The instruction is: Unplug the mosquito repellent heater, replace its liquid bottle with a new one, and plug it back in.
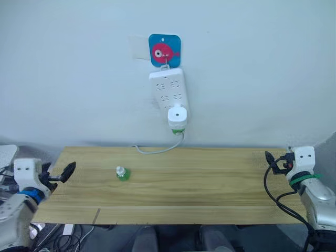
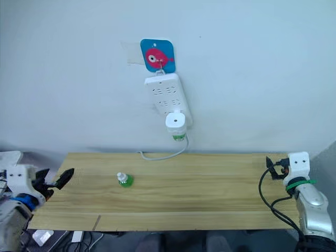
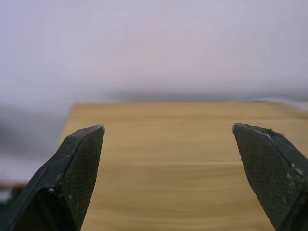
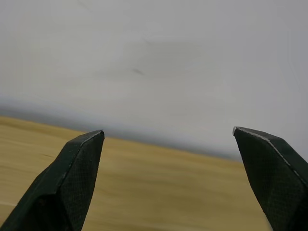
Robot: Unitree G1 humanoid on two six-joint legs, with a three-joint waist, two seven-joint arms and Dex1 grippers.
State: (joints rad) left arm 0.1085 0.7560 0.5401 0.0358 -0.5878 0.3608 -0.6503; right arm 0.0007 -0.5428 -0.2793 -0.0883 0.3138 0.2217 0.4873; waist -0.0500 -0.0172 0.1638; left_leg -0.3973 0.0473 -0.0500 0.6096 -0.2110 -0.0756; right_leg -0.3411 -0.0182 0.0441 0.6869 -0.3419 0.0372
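The mosquito repellent heater (image 1: 177, 115), a small white rounded block with a round hole on top, is plugged into the lower end of a white power strip (image 1: 169, 89) on the wall. A green liquid bottle (image 1: 178, 130) hangs under it. Another small green bottle (image 1: 123, 173) with a white cap stands on the wooden table (image 1: 210, 194), left of centre. My left gripper (image 1: 67, 170) hovers open at the table's left edge, well left of that bottle. At the table's right edge my right gripper (image 1: 270, 160) is open too, with nothing between its fingers (image 4: 79, 178).
The power strip hangs from a hook on a blue card with a red fish (image 1: 164, 50). Its white cable (image 1: 157, 151) loops down onto the table's back edge. The wall stands right behind the table.
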